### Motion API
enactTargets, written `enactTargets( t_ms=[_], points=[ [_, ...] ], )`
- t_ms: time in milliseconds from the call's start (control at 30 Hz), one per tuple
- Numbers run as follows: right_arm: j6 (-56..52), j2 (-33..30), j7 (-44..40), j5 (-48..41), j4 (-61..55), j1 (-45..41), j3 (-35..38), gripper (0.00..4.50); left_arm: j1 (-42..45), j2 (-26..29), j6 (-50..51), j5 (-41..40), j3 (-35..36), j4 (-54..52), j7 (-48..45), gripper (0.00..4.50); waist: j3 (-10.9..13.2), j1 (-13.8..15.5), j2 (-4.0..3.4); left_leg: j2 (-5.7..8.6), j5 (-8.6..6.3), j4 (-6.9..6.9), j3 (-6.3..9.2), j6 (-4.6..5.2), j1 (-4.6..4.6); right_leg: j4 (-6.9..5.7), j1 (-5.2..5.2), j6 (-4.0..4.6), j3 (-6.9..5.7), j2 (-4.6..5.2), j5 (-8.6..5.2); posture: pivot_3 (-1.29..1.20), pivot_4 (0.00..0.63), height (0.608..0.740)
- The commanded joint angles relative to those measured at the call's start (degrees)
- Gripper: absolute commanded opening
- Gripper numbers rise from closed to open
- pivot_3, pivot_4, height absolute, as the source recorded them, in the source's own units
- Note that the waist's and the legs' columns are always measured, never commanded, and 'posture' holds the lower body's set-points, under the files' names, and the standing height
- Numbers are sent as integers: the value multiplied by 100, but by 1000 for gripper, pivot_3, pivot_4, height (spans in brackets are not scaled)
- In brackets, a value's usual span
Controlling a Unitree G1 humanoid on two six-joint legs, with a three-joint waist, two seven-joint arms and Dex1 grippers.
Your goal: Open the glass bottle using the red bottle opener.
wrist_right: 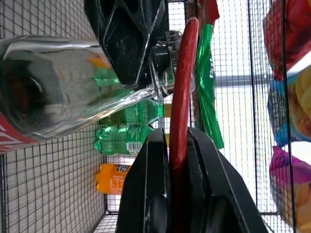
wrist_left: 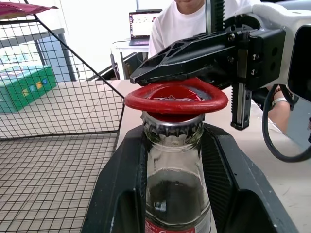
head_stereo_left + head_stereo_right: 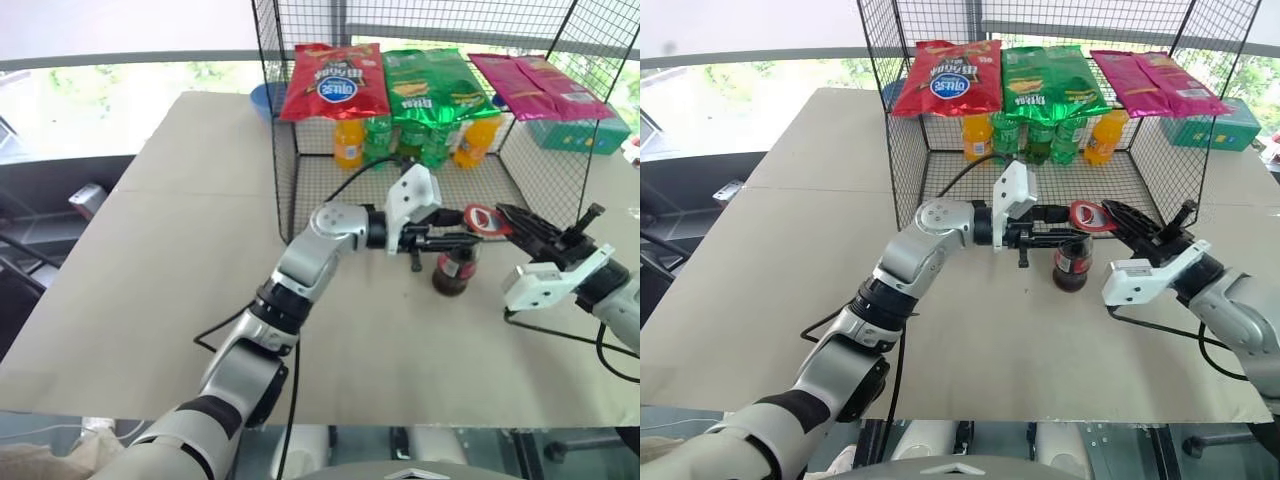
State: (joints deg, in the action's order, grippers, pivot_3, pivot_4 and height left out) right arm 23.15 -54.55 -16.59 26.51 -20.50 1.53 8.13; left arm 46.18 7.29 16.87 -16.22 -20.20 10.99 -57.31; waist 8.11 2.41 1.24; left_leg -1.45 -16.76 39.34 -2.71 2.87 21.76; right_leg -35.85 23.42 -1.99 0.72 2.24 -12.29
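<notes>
Bottle (image 3: 455,270) stands on the table (image 3: 150,280) at center right of the frame, neck clamped between my left gripper's (image 3: 447,239) fingers. My right gripper (image 3: 506,220) pinches the opener (image 3: 483,220); its ring sits over the cap (image 2: 171,127). Cap remains on, so I judge seating done and the prying lever stroke left.
</notes>
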Motion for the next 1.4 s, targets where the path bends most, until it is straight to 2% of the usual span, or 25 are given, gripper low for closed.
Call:
enactTargets(
  t_ms=[33,267,367,500,633,700,833,1067,1200,1400],
  points=[
    [-115,-358,-684,211,197,307,9,0,-54,72,42,306,-160,242,3,1158,-2,2,-1,3,0,1,1,1,1,1,-2,-1,2,0,-1,0,150,740],
    [-262,-585,-858,55,246,281,119,0,-26,32,4,318,-173,320,-10,1158,-4,8,0,18,-5,5,8,11,2,2,-8,-9,5,14,-5,0,150,740],
    [-297,-534,-836,25,293,434,168,0,13,12,-25,321,-171,376,-6,1158,-39,-37,52,16,-9,5,12,17,-6,3,-13,-12,7,14,-7,0,150,740],
    [-245,-529,-824,67,315,624,225,0,29,-18,-61,352,-191,445,-5,1158,-69,-118,58,8,-10,4,19,19,-18,-2,-17,-12,7,8,-7,0,150,740],
    [-242,-553,-836,62,228,590,301,0,26,-30,-75,370,-204,482,-10,1158,-78,-163,60,2,-11,-5,20,19,-68,-3,-59,-30,9,3,-19,0,150,740],
    [-343,-419,-809,-173,75,437,323,0,24,-31,-84,372,-198,498,-14,1158,-78,-167,60,-1,-11,-12,15,20,-95,-3,-77,-33,14,3,-22,0,150,740],
    [-903,117,-811,-740,-373,69,292,0,-7,-16,-82,368,-183,476,-18,1158,-73,-167,56,-8,-11,-12,16,20,-93,-3,-74,-33,14,-3,-22,0,150,740],
    [-1333,679,-882,-858,-631,-112,260,0,-104,36,-29,376,-118,371,-19,1158,-62,-168,44,-8,-13,-18,10,22,-84,0,-65,-13,19,-3,-10,0,150,740],
    [-1838,1276,-933,-1682,-1087,-475,279,0,-121,34,-49,373,-68,358,23,1158,-49,-181,32,-12,-13,-19,7,22,-86,-1,-63,-13,21,-6,-9,0,150,740],
    [-2250,1508,-1228,-2194,-1570,-518,235,0,-171,28,-26,363,-55,289,52,1158,-46,-173,27,-15,-14,-23,12,22,-84,-2,-62,-12,16,-10,-9,0,150,740]
  ],
)
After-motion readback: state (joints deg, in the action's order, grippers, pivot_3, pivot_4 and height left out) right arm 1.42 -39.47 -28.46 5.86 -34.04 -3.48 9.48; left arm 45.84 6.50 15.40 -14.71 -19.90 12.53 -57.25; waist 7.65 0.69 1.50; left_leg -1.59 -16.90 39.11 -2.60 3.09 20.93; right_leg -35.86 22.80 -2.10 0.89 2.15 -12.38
